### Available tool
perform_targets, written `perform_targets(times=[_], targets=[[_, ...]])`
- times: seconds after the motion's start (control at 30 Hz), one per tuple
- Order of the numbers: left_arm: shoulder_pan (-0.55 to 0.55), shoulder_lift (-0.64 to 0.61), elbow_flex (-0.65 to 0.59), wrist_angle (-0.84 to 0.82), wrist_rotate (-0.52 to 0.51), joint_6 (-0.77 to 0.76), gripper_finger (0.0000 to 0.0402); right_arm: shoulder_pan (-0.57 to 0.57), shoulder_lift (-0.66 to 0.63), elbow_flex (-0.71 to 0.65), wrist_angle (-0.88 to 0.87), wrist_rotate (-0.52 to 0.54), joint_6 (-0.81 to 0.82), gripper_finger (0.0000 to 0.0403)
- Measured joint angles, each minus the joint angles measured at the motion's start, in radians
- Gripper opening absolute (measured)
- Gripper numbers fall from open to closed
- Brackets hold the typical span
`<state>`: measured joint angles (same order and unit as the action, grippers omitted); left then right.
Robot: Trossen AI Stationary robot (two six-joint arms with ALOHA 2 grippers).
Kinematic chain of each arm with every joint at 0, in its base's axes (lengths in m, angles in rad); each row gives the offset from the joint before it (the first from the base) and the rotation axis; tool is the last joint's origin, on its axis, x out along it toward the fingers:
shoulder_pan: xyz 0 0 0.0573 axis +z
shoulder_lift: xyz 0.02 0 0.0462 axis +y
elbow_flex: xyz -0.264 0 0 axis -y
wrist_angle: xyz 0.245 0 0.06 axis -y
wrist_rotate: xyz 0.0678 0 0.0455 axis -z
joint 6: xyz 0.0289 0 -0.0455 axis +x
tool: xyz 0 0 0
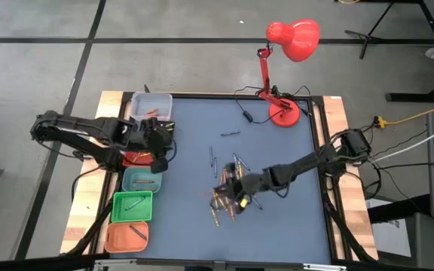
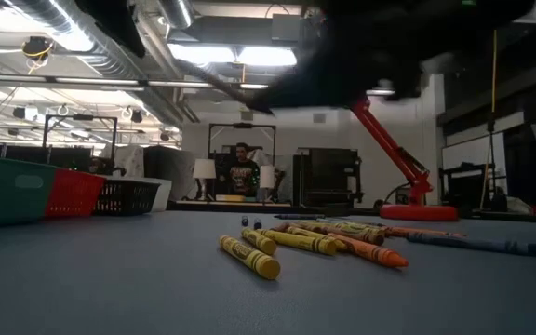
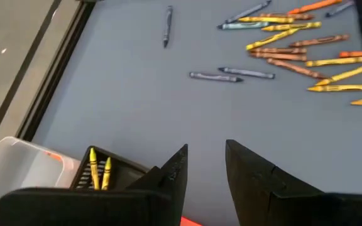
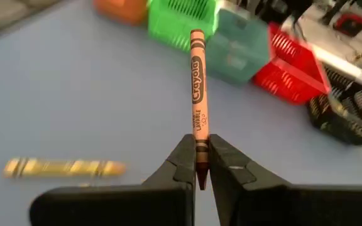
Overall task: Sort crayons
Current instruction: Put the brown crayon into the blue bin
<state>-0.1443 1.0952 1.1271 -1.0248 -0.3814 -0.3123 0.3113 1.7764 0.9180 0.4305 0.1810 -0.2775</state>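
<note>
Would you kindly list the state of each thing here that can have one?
Right gripper: shut on brown crayon, over the loose pile.
Left gripper: open, empty, over the bins.
Loose crayons: scattered flat on the mat.
Black bin: holds two yellow crayons.
Green bin: holds a crayon.
Red lamp: upright.

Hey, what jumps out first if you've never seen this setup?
The right hand, over the crayon pile mid-table, pinches a brown crayon by one end. A red desk lamp stands at the far edge, and coloured bins line the left side near the open left hand.
</note>
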Motion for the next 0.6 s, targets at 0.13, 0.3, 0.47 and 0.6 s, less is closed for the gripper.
perform_targets(times=[0.13, 0.3, 0.47, 0.6], targets=[[-0.033, -0.016, 0.000, 0.004, -0.002, -0.002, 0.0091, -0.064, 0.046, 0.099, 0.039, -0.137, 0.000, 0.0026], [-0.052, -0.020, 0.000, 0.015, -0.003, -0.003, 0.0091, -0.108, 0.177, 0.300, 0.036, -0.210, -0.019, 0.0026], [-0.059, -0.020, 0.000, 0.018, -0.007, -0.014, 0.0091, -0.144, 0.340, 0.517, -0.017, -0.218, -0.018, 0.0026], [-0.059, -0.020, 0.000, 0.016, -0.028, -0.022, 0.0091, -0.172, 0.462, 0.672, -0.052, -0.217, -0.018, 0.0026]])
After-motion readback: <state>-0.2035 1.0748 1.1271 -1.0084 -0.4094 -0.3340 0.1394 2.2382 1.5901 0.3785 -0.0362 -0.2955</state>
